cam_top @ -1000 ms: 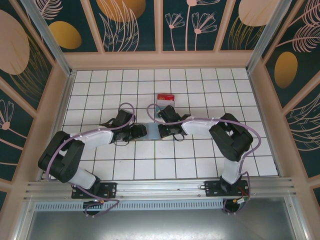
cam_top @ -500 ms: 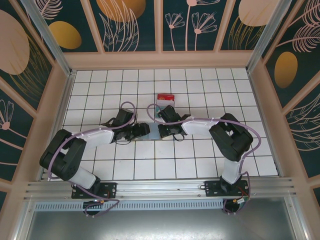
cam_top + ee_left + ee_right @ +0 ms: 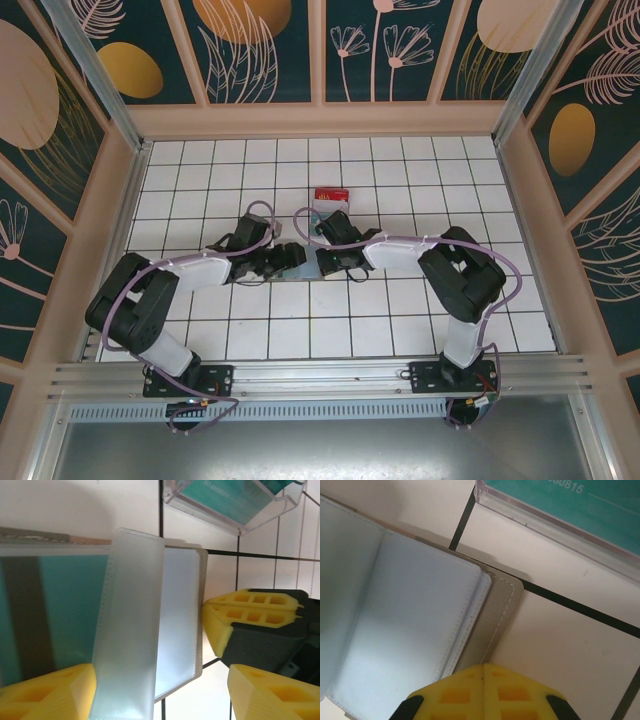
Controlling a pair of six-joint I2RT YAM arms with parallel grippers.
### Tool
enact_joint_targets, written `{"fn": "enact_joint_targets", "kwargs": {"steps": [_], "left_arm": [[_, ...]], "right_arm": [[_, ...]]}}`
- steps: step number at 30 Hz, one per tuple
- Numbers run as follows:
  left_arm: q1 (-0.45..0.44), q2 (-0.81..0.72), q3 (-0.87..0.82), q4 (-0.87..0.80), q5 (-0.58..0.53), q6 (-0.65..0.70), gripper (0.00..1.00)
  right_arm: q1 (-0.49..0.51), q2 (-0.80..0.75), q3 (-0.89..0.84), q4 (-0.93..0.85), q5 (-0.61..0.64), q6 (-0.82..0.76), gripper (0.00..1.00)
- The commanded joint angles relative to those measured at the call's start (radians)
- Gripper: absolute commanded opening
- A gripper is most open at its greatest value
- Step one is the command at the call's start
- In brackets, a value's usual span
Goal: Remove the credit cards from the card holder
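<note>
White tiled table [image 3: 400,320] under my two arms, grey card holder [image 3: 177,620] lying open between them, teal card [image 3: 70,615] inside it, left gripper [image 3: 162,680] spread wide astride it, right gripper [image 3: 482,680] pinched together at its edge, clear card box [image 3: 331,196] just beyond the holder.

Matt stitched card holder [image 3: 502,607], frosted plastic sleeve [image 3: 130,630], smooth white tiles [image 3: 560,645]

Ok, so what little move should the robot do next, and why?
Probably the left pincer should close on the teal card and start sliding it out. That pincer is open over the card holder, the card looks tucked inside it, and the right pincer sits shut at the holder's other edge, seemingly pinning it down.
</note>
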State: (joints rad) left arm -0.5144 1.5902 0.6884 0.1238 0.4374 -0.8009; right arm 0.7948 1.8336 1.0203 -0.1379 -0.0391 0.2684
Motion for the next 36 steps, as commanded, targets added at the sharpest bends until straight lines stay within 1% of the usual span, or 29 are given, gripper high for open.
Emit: {"fn": "enact_joint_targets", "kwargs": {"steps": [1, 6, 11, 17, 21, 23, 26, 28, 31, 36], "left_arm": [[-0.005, 0.032, 0.031, 0.083, 0.063, -0.037, 0.69], [-0.018, 0.027, 0.052, 0.131, 0.100, -0.066, 0.67], [-0.018, -0.038, 0.066, 0.063, 0.058, -0.051, 0.64], [-0.018, -0.126, 0.077, -0.034, -0.008, -0.029, 0.60], [-0.006, -0.175, 0.090, -0.122, -0.088, 0.010, 0.61], [0.013, -0.194, 0.086, -0.163, -0.138, 0.027, 0.62], [0.034, -0.190, 0.083, -0.236, -0.215, 0.067, 0.63], [0.038, -0.174, 0.077, -0.267, -0.248, 0.085, 0.62], [0.038, -0.148, 0.057, -0.272, -0.254, 0.094, 0.62], [0.037, -0.111, 0.030, -0.243, -0.230, 0.088, 0.63]], "right_arm": [[0.005, 0.036, 0.009, -0.013, -0.015, -0.001, 0.05], [0.004, 0.036, 0.006, -0.012, -0.012, 0.001, 0.05], [0.004, 0.039, 0.009, -0.012, -0.012, 0.002, 0.05], [0.005, 0.048, 0.011, -0.015, -0.010, 0.007, 0.05], [0.003, 0.047, 0.013, -0.015, -0.011, 0.005, 0.05], [0.003, 0.046, 0.015, -0.016, -0.010, 0.002, 0.05], [0.004, 0.046, 0.016, -0.015, -0.011, 0.002, 0.05], [0.002, 0.046, 0.017, -0.016, -0.013, 0.002, 0.05], [0.004, 0.046, 0.015, -0.015, -0.013, 0.003, 0.05], [0.003, 0.047, 0.013, -0.015, -0.012, 0.005, 0.05]]}}
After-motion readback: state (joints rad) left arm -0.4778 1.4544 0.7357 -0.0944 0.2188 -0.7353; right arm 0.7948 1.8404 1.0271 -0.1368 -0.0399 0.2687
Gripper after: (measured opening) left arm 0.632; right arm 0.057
